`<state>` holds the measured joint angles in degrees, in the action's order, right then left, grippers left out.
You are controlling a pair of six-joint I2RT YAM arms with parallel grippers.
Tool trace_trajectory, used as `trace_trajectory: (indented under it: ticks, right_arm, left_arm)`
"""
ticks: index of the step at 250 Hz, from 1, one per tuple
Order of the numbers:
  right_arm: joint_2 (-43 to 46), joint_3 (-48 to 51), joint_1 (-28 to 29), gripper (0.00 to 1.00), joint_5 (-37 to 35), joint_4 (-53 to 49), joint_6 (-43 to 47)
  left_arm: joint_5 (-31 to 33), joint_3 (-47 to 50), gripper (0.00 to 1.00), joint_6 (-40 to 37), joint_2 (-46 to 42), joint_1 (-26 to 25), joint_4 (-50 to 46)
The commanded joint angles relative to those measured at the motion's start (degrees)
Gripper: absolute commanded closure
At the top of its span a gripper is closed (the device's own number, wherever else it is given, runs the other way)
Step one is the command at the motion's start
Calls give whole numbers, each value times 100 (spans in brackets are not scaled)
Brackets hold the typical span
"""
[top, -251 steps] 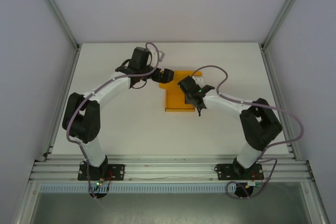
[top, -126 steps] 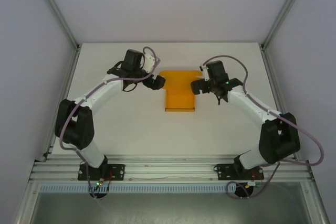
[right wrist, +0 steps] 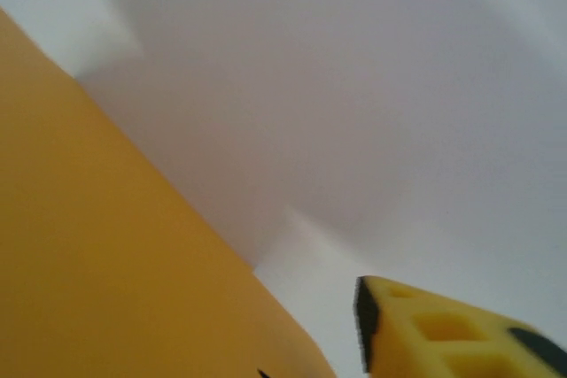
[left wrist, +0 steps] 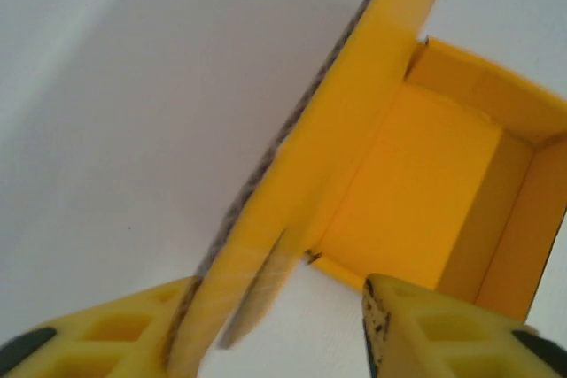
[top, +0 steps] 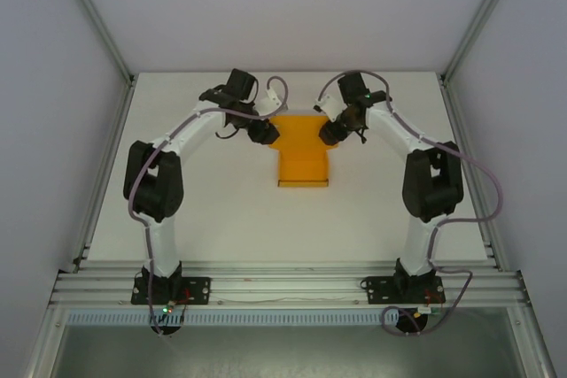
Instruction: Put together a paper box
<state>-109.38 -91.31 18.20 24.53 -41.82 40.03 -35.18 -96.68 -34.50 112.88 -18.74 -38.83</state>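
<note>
The paper box (top: 303, 158) lies where it was, in the middle of the table (top: 204, 210), while both our arms have swung back toward its far flaps. Our left gripper (top: 263, 133) stands wide, a raised flap against one finger (left wrist: 106, 343). Our right gripper (top: 331, 132) sits at the right flap; it is open, but we cannot tell its spread.

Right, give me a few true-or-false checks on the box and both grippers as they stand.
1. The paper box lies on the table between the two grippers. True.
2. The left gripper is closed on empty air. False: its fingers are spread, with a box flap between them.
3. The left wrist view shows walls standing along the box floor. True.
4. The right gripper hangs near its base, far from the box. False: it is at the box's far right corner.
</note>
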Motion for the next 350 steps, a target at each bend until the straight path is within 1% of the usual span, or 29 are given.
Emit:
trace_trajectory:
  ticks: [1, 5, 10, 36, 55, 71, 87, 97, 105, 117, 130, 153, 166, 177, 185, 210, 226, 233, 268, 302, 322, 350]
  right_arm:
    - [121, -193, -26, 74, 36, -558, 292]
    - [126, -189, -27, 77, 16, -584, 301]
    - [132, -192, -29, 80, 1, -615, 301]
    - [201, -169, -31, 95, -122, -688, 224]
    - [280, -130, -11, 99, -275, -525, -112]
    - [409, -74, 49, 99, -595, -238, -591]
    - [579, 60, 111, 100, -1096, 328, -1435]
    - [666, 92, 139, 99, -1481, 669, -2257]
    - [698, 64, 134, 100, -1651, 762, -2905]
    - [743, 64, 162, 100, -1732, 810, -3729]
    - [833, 316, 259, 100, -1805, 1151, -4418]
    - [932, 789, 515, 100, -2137, 1851, -5223]
    - [904, 837, 591, 99, -2280, 1957, -5677]
    - [871, 834, 621, 99, -2354, 2007, -6025]
    - [866, 878, 653, 99, -2440, 2080, -6249]
    - [875, 1065, 722, 99, -2267, 2480, -6620]
    - [875, 1118, 750, 99, -2198, 2630, -6679]
    - [858, 1109, 774, 99, -2219, 2627, -6675]
    - [654, 1015, 835, 99, -2295, 2478, -6622]
    - [498, 977, 844, 99, -2384, 2460, -6657]
    - [447, 957, 866, 99, -2348, 2463, -6666]
    - [436, 1016, 945, 100, -2541, 2448, -6663]
  left_arm:
    - [-71, -290, 82, -497, 101, -126, -608]
    - [-33, -296, 89, -492, 110, -128, -608]
    - [24, -303, 100, -489, 120, -160, -617]
    - [315, -258, 100, -239, 70, -189, -446]
    - [710, -189, 100, 159, -33, -235, -106]
    - [1283, -84, 100, 743, -157, -307, 405]
    - [1922, -74, 100, 1355, -248, -420, 765]
    - [2246, -92, 100, 1831, -288, -493, 948]
    - [2484, -123, 100, 2331, -301, -547, 1088]
    - [2552, -156, 100, 3017, -279, -609, 1204]
    - [2789, -149, 100, 3713, -266, -710, 1291]
    - [3081, 162, 100, 4381, -272, -963, 1793]
    - [3011, 197, 100, 4604, -228, -1072, 1902]
    - [3045, 176, 100, 4970, -168, -1117, 1925]
    - [2897, 176, 100, 5096, -122, -1136, 1976]
    - [2564, 220, 100, 5433, 7, -1140, 2206]
    - [2433, 270, 100, 5586, 95, -1140, 2349]
    - [2329, 283, 100, 5583, 141, -1149, 2393]
    - [2209, 294, 100, 5717, 269, -1184, 2448]
    - [1894, 475, 100, 5858, 316, -1209, 2620]
    - [1976, 575, 100, 5933, 357, -1228, 2618]
    - [1888, 813, 100, 6112, 367, -1237, 2762]
